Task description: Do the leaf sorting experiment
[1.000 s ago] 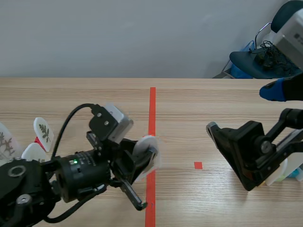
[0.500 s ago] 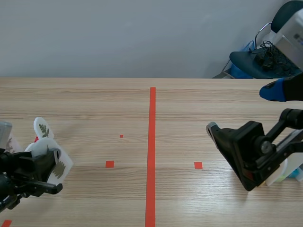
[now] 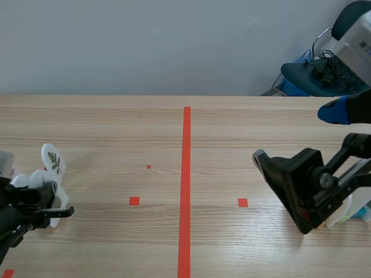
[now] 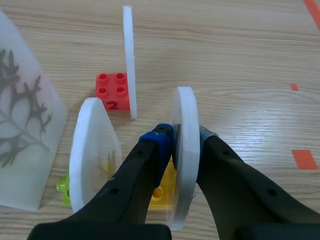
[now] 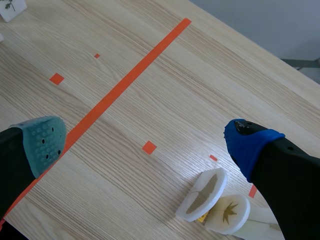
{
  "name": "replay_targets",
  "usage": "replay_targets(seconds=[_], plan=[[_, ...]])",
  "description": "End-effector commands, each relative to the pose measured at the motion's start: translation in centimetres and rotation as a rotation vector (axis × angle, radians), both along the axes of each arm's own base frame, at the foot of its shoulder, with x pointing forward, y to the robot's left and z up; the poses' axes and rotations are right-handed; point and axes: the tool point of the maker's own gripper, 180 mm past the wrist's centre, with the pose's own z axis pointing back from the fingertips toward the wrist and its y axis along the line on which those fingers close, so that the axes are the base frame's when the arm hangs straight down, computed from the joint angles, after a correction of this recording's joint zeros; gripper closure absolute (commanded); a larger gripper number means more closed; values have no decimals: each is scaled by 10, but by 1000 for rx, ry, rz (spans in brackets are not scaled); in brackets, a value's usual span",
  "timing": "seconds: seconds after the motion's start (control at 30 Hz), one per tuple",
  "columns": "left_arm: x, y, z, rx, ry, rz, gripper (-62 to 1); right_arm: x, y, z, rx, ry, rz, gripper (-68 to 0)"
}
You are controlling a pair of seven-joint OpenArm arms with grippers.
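Observation:
My left gripper (image 4: 182,136) is shut on a white leaf disc (image 4: 184,165), held upright and edge-on over a yellow brick (image 4: 161,194). Beside it, a second white disc (image 4: 92,155) stands on a green brick (image 4: 63,186). Ahead, a thin white card (image 4: 129,60) stands in a red brick (image 4: 112,91) marked 2. In the scene view the left gripper (image 3: 49,204) and its disc (image 3: 59,200) are low at the far left, near an upright leaf card (image 3: 53,162). My right gripper (image 3: 295,134) hangs open over the table's right side, holding nothing.
A large translucent card (image 4: 22,125) with a dark leaf stands to the left of the left gripper. Two leaf discs (image 5: 202,195) (image 5: 230,212) lie under the right gripper (image 5: 145,145). A red tape line (image 3: 185,185) runs down the table's middle.
The left arm has swung from the centre line back to the far left with the disc and lowered it among the other cards. The right arm has not moved.

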Motion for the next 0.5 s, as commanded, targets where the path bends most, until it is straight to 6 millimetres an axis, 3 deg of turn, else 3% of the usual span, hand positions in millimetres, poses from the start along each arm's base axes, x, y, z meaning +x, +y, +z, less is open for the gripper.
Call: replay_targets(seconds=[0.0,0.17,0.47], plan=[[8,8,17,19,-63,12,-43,4,-2,5,6,-21,-8,-679],[8,17,20,49,-83,24,-63,4,-2,5,6,-22,-7,-679],[8,17,26,61,-91,4,-365,4,-2,5,6,-22,-8,-679]])
